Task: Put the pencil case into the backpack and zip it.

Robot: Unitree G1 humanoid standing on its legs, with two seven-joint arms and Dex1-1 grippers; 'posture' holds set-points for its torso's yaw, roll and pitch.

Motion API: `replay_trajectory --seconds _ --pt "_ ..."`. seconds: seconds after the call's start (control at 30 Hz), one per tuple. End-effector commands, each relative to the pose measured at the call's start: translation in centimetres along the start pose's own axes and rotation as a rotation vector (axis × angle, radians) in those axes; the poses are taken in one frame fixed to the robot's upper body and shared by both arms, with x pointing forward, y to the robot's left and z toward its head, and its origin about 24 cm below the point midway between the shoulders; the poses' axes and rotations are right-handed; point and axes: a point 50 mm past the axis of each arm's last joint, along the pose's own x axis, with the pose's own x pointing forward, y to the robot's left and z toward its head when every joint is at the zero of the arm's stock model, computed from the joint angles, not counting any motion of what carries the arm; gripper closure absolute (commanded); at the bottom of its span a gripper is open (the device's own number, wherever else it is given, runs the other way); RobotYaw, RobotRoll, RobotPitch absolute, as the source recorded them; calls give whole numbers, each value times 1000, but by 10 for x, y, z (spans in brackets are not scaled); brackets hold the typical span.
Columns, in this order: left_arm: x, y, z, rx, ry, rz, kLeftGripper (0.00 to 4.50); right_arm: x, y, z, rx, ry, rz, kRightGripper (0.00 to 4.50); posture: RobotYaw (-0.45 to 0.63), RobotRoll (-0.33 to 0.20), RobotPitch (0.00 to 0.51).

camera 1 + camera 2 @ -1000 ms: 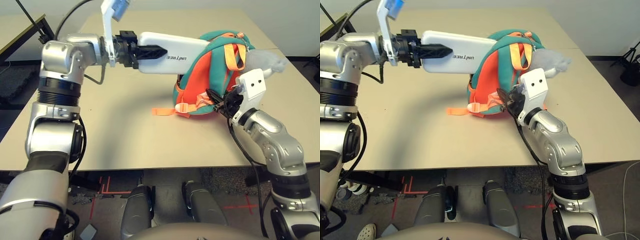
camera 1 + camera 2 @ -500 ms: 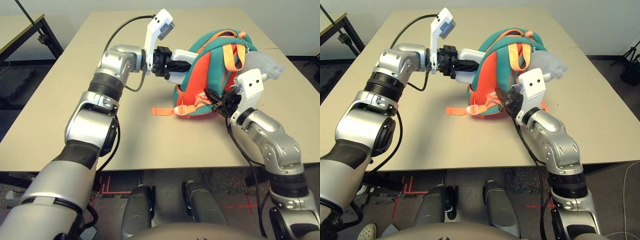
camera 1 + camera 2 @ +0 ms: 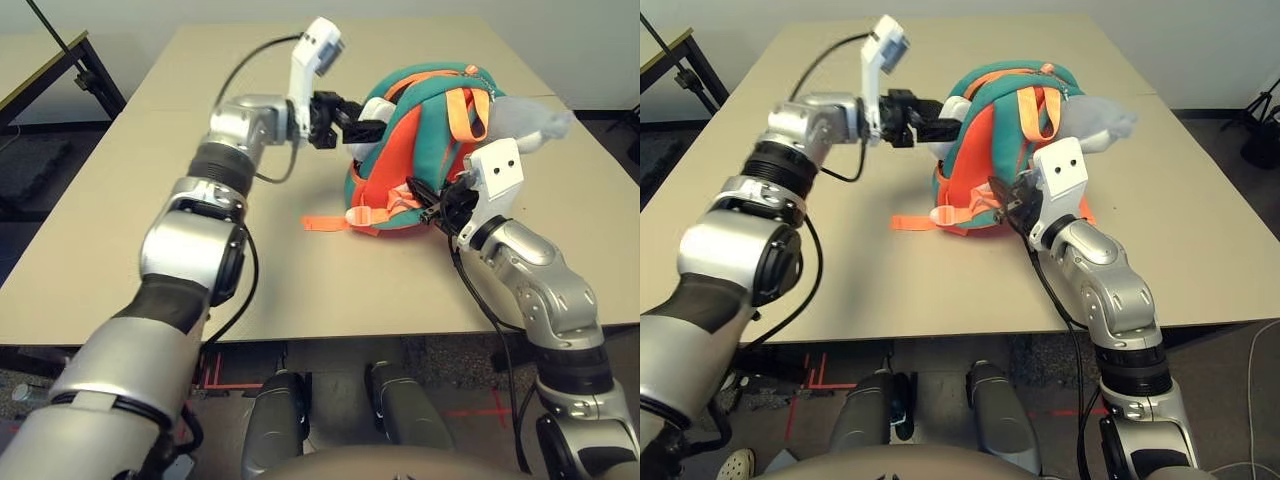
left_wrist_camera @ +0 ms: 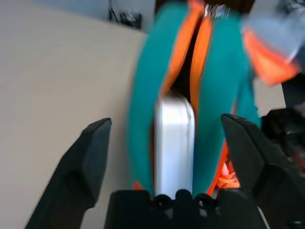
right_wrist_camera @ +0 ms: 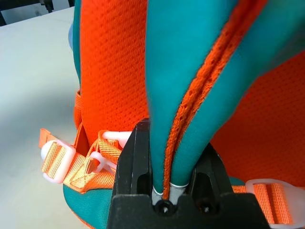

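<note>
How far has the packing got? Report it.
Done: the white pencil case sits mostly inside the backpack, one end still poking out between the orange zip edges.
In hand: the right tool grips a teal shoulder strap; the left tool stands open around the case's end, not gripping it.
Left: probably push the case fully in, then close the gaping zip.

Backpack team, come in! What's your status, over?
Left gripper open, pencil case partly inside. Right gripper gripping backpack strap. Bag unzipped.
</note>
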Motion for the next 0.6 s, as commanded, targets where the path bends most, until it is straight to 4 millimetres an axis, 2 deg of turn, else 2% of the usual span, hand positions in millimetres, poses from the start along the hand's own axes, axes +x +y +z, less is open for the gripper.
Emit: replay_trajectory --seconds 0.03,0.13,0.23,0.4,0.6 --pt "-15 -6 7 0 -15 -14 0 4 4 -3 2 12 35 3866 -227 0 63" --pt "-32 -9 8 7 -22 13 0 6 4 -3 0 11 41 3866 -216 0 60" --pt "-37 -13 5 -6 -22 18 0 8 4 -3 0 9 45 3866 -208 0 55" --pt "-36 -18 -10 -30 9 31 0 11 5 -2 -4 3 56 3866 -203 0 51" --pt "-30 -19 -18 -44 27 40 0 10 4 -2 -8 3 57 3866 -209 0 51"
